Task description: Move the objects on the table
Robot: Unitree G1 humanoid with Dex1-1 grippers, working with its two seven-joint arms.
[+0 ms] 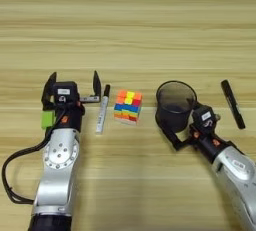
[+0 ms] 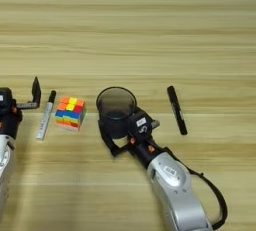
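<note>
The dark cup [image 1: 175, 106] stands upright on the table, the right gripper [image 1: 175, 125] open around its wall. A slim black marker [image 1: 233, 103] lies near the cup's right. The puzzle cube [image 1: 128, 106] sits left of the cup, just beside the white marker [image 1: 103, 109]. Left of that marker, the left gripper [image 1: 73, 86] rests with its fingers spread wide, holding nothing.

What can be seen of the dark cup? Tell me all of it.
The dark translucent cup is round, looks like smoky plastic, and stands upright with its mouth open. It sits on the table, right of the puzzle cube and left of the slim black marker. The right gripper is open around its wall.
</note>
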